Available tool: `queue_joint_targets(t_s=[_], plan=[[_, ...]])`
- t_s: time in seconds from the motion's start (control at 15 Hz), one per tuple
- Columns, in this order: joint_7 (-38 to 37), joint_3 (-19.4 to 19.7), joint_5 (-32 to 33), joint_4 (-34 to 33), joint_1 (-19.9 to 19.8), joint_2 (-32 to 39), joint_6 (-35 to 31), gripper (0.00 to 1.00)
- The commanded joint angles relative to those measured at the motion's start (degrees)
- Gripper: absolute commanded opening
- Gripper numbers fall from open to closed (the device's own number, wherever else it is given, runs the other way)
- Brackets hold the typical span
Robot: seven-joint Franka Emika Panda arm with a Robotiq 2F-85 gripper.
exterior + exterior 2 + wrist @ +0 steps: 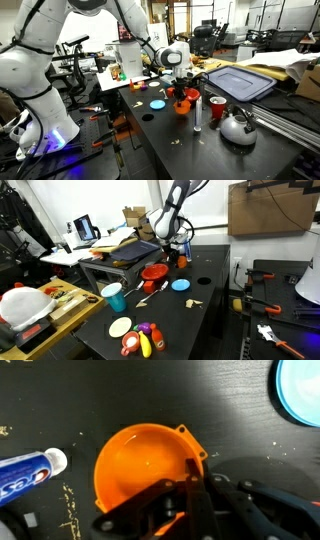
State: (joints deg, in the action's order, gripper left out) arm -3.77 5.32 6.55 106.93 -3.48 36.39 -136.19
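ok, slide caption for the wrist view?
Gripper pinching the rim of an orange bowl on a black table, toothpaste tube at frame left, blue plate top right.

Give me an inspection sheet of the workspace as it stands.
Surface: black table, a few specks.
Job's things: orange bowl, upright, empty.
Clutter: toothpaste beside the bowl; blue plate; red cup; kettle; teal cup.
Grippers: gripper shut on the bowl's rim.
Cables: black ones along the robot arm.
Surroundings: laptop, cardboard box.
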Motion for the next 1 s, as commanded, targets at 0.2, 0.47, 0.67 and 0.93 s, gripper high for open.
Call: queue_joint_targets(t_s=[0.2, 0.47, 0.67, 0.93], plan=[[-1.10, 0.28, -1.39, -0.92, 0.12, -0.76, -0.38, 0.01], [-1.80, 0.52, -2.59, -4.39, -0.14, 1.23, 0.76, 0.01], [-3.23, 1.15, -2.30, -7.05, 0.09, 3.34, 1.36, 0.01], [-5.24, 1.54, -2.66, -9.54, 0.00, 5.98, 2.73, 0.01]])
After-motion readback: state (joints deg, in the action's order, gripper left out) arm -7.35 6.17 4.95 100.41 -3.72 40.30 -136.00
